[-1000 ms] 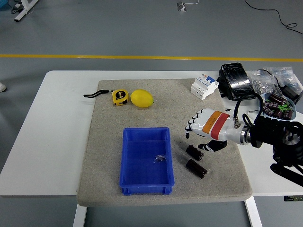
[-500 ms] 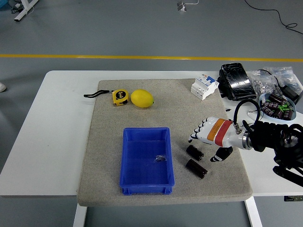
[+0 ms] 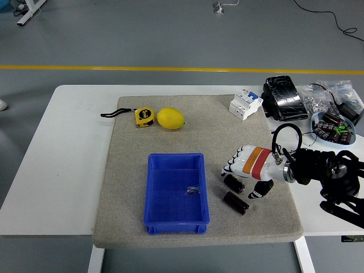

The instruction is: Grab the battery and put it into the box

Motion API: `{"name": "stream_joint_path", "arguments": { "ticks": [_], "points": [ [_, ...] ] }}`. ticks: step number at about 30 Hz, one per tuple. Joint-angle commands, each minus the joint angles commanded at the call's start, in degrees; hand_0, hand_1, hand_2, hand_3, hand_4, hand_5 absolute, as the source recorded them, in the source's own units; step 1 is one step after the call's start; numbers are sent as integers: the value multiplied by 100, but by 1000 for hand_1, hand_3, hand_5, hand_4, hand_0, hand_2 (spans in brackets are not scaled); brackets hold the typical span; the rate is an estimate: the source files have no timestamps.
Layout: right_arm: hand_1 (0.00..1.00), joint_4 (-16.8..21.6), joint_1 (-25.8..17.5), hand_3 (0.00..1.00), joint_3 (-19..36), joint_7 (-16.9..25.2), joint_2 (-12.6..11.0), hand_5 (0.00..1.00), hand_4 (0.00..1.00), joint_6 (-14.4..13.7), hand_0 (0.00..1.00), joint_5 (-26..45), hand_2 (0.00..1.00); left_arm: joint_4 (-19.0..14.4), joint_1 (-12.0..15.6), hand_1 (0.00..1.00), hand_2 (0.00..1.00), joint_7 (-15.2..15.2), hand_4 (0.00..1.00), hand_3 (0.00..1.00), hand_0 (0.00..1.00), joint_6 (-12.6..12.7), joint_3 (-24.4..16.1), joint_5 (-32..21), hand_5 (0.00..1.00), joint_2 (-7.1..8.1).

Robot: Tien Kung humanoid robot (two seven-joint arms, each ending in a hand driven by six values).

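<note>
Coarse grey mat (image 3: 125,170), glossy blue box (image 3: 176,193), cylindrical black battery (image 3: 235,203).

— Any lettering you can read?
— None. The yellow tape measure (image 3: 144,116) near the mat's far-left corner carries a dark label, and the white breaker (image 3: 245,104) has markings, all too small to make out.
</note>
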Motion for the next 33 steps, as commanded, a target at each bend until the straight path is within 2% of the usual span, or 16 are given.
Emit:
{"name": "stream_joint_path", "arguments": {
  "ticks": [15, 27, 28, 33],
  "points": [
    [699, -492, 34, 801, -53, 14, 328, 241, 968, -55, 691, 201, 753, -14, 2, 732, 778, 27, 707, 689, 739, -55, -63, 115, 713, 10],
    [678, -643, 18, 777, -68, 62, 349, 245, 958, -190, 657, 271, 742, -19, -33, 732, 777, 10, 707, 689, 740, -58, -11, 45, 713, 15],
    [629, -644, 15, 616, -67, 70, 346, 217, 867, -206, 576, 278, 696, -18, -35, 733, 777, 7, 706, 687, 739, -57, -6, 36, 712, 14],
    [629, -606, -6, 616, -75, 89, 333, 217, 867, -225, 576, 279, 696, -15, -42, 733, 777, -4, 706, 687, 739, -66, -9, 46, 712, 10]
  ]
}}
